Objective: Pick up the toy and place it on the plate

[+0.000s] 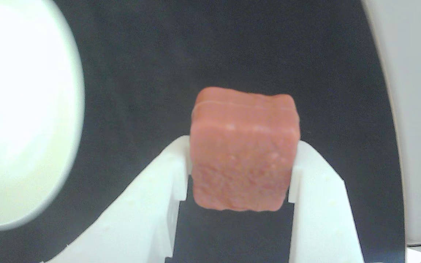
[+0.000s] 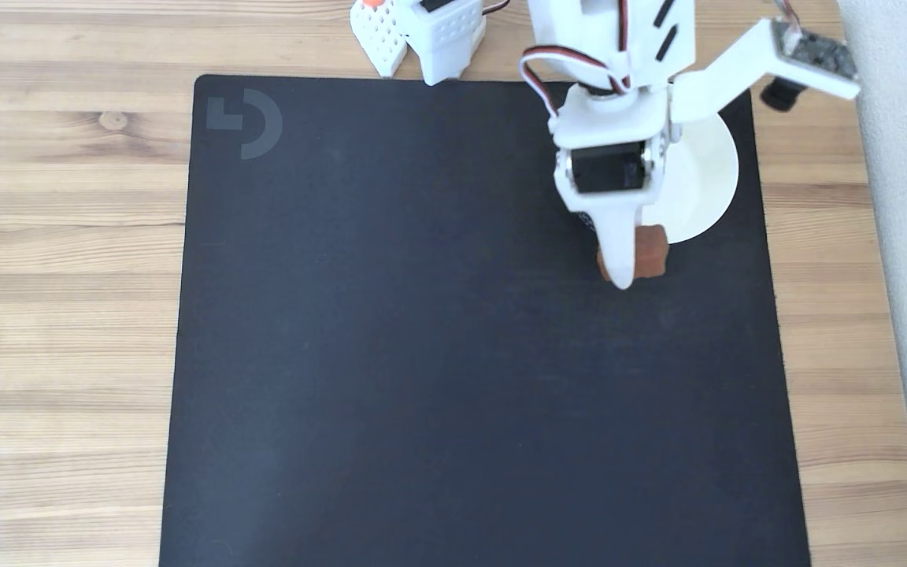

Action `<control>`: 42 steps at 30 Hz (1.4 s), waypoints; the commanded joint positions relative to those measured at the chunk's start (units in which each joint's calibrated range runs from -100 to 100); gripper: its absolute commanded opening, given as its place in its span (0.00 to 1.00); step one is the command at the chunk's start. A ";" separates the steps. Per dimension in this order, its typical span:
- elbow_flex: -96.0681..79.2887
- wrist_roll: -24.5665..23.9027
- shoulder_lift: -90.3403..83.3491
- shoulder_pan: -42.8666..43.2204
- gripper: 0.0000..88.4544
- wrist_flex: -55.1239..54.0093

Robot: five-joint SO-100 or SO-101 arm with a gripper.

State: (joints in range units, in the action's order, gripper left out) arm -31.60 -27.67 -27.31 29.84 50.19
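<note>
Beside the plate (image 2: pixel 705 189) rim, over the black mat (image 2: pixel 422 354), tool (image 1: pixel 238 160) pinches the toy (image 1: pixel 243 153) between both fingers.

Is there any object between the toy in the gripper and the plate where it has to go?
Nothing visible stands in the way. The gripper holds the toy between its two fingers, over the black mat. In the fixed view the toy sits just beside the rim of the plate, with no gap visible between them.
</note>
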 commanded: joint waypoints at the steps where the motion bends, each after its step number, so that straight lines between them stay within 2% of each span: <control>1: -13.96 -3.64 -10.50 6.59 0.03 -4.97; 3: -23.60 -5.73 -16.75 9.94 0.03 -10.14; 7: -32.35 -7.51 -24.17 12.61 0.03 -14.63; 14: -50.28 -11.79 -38.93 16.46 0.03 -14.97; 21: -57.49 -12.73 -46.43 17.97 0.04 -14.97; 23: -57.58 -12.73 -46.60 17.97 0.08 -14.97; 27: -57.58 -12.78 -46.60 20.23 0.29 -14.71; 40: -55.24 -12.67 -46.68 17.63 0.27 -14.97; 42: -52.72 -12.15 -46.68 15.21 0.18 -14.97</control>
State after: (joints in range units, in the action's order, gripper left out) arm -89.23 -40.28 -73.27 47.73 36.26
